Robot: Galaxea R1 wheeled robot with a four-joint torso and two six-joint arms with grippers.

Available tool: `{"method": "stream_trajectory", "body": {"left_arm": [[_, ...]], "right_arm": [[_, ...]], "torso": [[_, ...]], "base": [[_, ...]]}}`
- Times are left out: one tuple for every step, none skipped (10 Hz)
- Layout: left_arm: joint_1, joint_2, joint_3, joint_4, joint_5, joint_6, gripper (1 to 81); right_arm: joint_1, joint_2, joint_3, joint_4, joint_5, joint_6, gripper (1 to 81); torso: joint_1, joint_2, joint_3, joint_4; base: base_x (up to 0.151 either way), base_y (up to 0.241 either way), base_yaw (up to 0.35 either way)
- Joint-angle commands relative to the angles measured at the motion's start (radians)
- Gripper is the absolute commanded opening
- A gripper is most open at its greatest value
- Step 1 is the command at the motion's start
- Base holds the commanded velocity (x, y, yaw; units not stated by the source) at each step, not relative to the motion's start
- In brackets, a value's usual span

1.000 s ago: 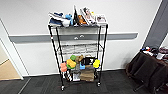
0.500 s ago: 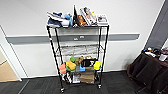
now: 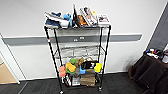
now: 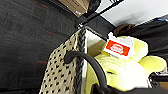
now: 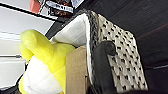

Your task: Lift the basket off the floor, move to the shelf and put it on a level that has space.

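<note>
Both wrists sit close against the basket [image 4: 62, 75], one at each of its two dark handles. At the left wrist, a curved handle [image 4: 87, 65] arches up from the woven side next to the rim. At the right wrist, the other handle [image 5: 103, 65] lies against the woven wall. The fingers cannot be made out at either wrist.

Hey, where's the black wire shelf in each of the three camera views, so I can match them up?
Head view: the shelf stands in the centre, against the white wall.
Left wrist view: its black bar runs just beyond the basket.
Right wrist view: a thin black bar past the basket's far end.
Shared landmark: the dark carpet floor under it.
</note>
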Motion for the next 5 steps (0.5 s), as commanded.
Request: {"method": "stream_trajectory", "body": {"left_arm": [[-0.108, -0.024, 0.050, 0.017, 0.027, -0.002, 1.0], [-0.108, -0.021, 0.048, 0.017, 0.027, -0.002, 1.0], [-0.108, -0.019, 0.050, 0.017, 0.028, -0.004, 1.0], [-0.109, -0.018, 0.048, 0.017, 0.027, -0.002, 1.0], [-0.109, -0.019, 0.050, 0.017, 0.027, -0.002, 1.0]], "right_arm": [[0.112, -0.025, 0.062, -0.011, 0.029, 0.001, 1.0], [0.112, -0.027, 0.062, -0.011, 0.029, 0.001, 1.0], [0.113, -0.030, 0.063, -0.011, 0.029, 0.001, 1.0], [0.112, -0.030, 0.063, -0.014, 0.029, 0.003, 1.0], [0.112, -0.030, 0.063, -0.018, 0.030, 0.003, 1.0]], "torso": [[0.000, 0.000, 0.000, 0.000], [0.000, 0.000, 0.000, 0.000], [0.000, 0.000, 0.000, 0.000], [0.000, 0.000, 0.000, 0.000], [0.000, 0.000, 0.000, 0.000]], "base": [[0.124, 0.000, 0.000], [0.123, 0.000, 0.000], [0.123, 0.000, 0.000], [0.123, 0.000, 0.000], [0.123, 0.000, 0.000]]}}
